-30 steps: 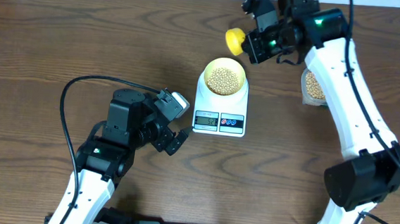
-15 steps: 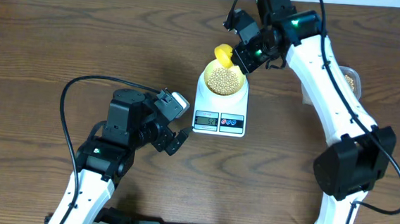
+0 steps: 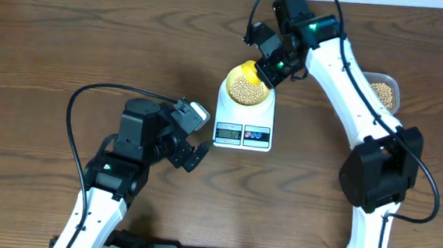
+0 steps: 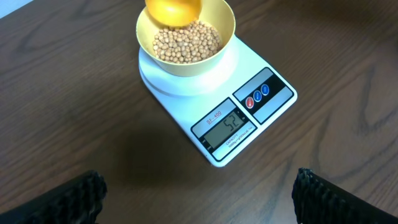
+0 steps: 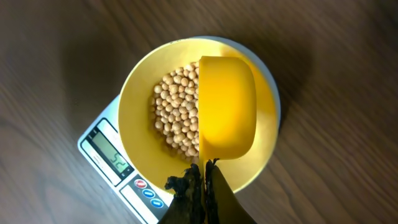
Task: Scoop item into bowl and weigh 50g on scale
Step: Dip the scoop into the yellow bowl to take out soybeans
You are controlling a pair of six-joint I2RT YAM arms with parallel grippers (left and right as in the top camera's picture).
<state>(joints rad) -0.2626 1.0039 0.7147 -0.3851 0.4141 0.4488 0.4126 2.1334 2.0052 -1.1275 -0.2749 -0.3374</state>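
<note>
Since the earlier frames the right arm has swung the yellow scoop point(image 3: 249, 68) from behind the scale to over the bowl point(image 5: 134, 106); the left arm has not moved. The bowl sits on the scale point(image 4: 186, 99), partly filled with beans point(image 5: 174, 118). The scoop covers some of the beans in the right wrist view. The right gripper point(image 5: 200, 177) is pressed together on the scoop's handle. Only the overhead view shows the clear tub point(image 3: 396, 83), which holds more beans, just right of that arm on the table point(image 3: 55, 42). The left gripper point(image 3: 199, 134) stands spread wide, left of the scale's front. The left wrist view faces the display.
</note>
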